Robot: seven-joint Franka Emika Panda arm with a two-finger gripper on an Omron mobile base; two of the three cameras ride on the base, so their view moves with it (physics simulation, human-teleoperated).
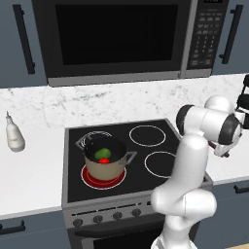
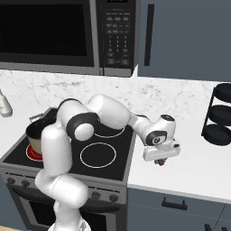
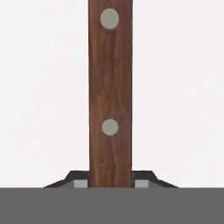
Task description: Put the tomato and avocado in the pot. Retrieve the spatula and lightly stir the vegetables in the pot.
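Spatula retrieval in hand; vegetables already potted.

Item 1, two-finger gripper: lowered to the white worktop right of the stove, dark fingertips set on either side of the handle, apparently closed on it though contact is partly hidden. Item 2, slender spatula with reddish-brown wooden handle and two pale rivets: lying flat on the worktop, running straight out from the gripper. Item 3, squat tan pot with grey handles: on the glowing front-left burner, holding the green oval avocado and the red tomato. Next move, by judgement: lift the spatula clear, carry it left over the pot, stir gently.
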